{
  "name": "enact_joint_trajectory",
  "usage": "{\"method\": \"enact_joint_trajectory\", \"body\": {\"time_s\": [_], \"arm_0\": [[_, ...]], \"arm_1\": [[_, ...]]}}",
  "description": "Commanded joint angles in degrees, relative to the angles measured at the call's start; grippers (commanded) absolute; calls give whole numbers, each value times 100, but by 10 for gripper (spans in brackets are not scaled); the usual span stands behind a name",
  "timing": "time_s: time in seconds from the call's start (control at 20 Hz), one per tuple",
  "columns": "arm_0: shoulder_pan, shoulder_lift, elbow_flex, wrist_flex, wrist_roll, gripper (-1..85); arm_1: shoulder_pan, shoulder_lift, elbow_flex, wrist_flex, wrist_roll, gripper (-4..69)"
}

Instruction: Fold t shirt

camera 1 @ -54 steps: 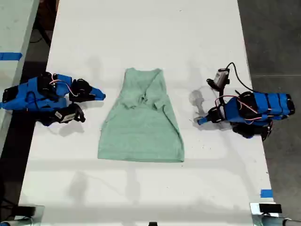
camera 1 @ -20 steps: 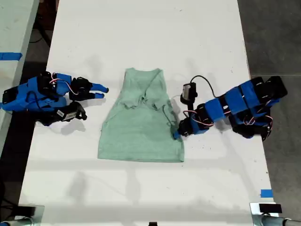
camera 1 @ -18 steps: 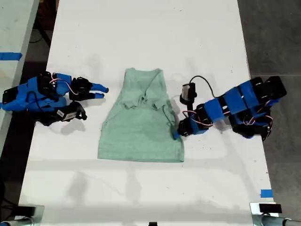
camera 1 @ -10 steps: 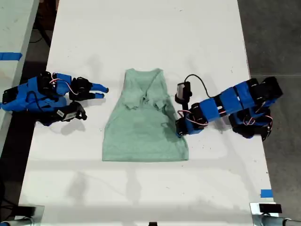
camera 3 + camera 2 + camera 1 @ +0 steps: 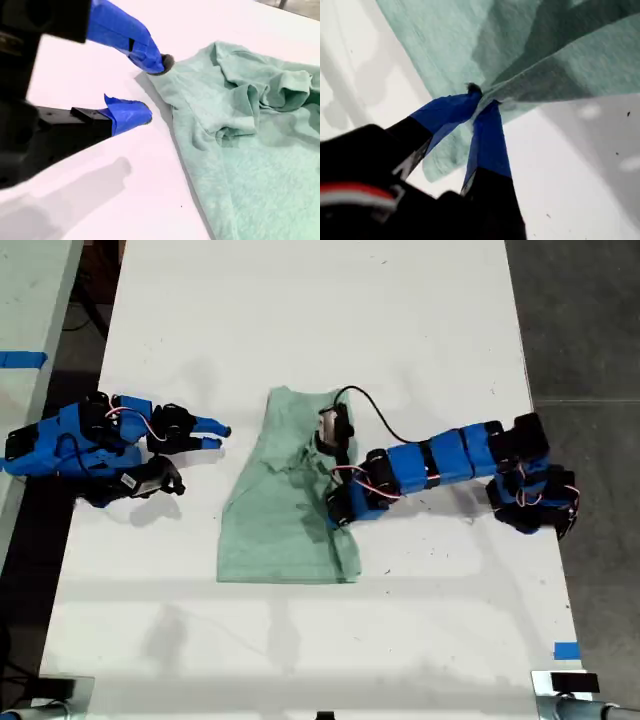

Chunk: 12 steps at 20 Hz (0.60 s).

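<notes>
The pale mint-green t shirt [image 5: 275, 525] lies on the white table [image 5: 300, 320], neck end away from the camera. Its edge on the exterior view's right is lifted and pulled over the middle. My first gripper [image 5: 335, 517] is shut on that edge, and the first wrist view shows the fabric [image 5: 570, 65] pinched between the blue fingertips [image 5: 485, 125]. My second gripper [image 5: 215, 435] rests on the table at the exterior view's left, open and holding nothing. Its tips [image 5: 130, 115] sit just beside the shirt's edge [image 5: 250, 150] near the neck end.
A black cable loops from the first arm's wrist camera [image 5: 333, 427] over the shirt. A blue tape mark [image 5: 566, 651] sits near the table's front corner at the exterior view's right. Another table with blue tape [image 5: 22, 360] stands at the exterior view's left.
The first arm reached in from the exterior view's right, closed on the shirt's edge and dragged it leftward over the shirt. The second gripper's jaws parted slightly; that arm stayed put.
</notes>
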Motion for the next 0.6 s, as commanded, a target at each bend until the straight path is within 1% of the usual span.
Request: {"method": "enact_joint_trajectory", "body": {"time_s": [0.0,0.05,0.1,0.15,0.2,0.3,0.45,0.55], "arm_0": [[-44,26,264,-9,-35,127],[-44,26,264,-9,-35,127],[-44,26,264,-9,-35,127],[-44,26,264,-9,-35,127],[-44,26,264,-9,-35,127],[-44,26,264,-9,-35,127],[-44,26,264,-9,-35,127],[-44,26,264,-9,-35,127]], "arm_1": [[193,-413,-598,-598,-264,-2],[202,-536,-580,-809,-378,20],[185,-606,-571,-949,-466,93],[167,-642,-571,-1046,-519,194],[149,-633,-571,-1055,-527,238],[114,-501,-563,-932,-519,275],[62,-202,-510,-642,-545,268],[70,167,-281,-141,-431,257]]}}
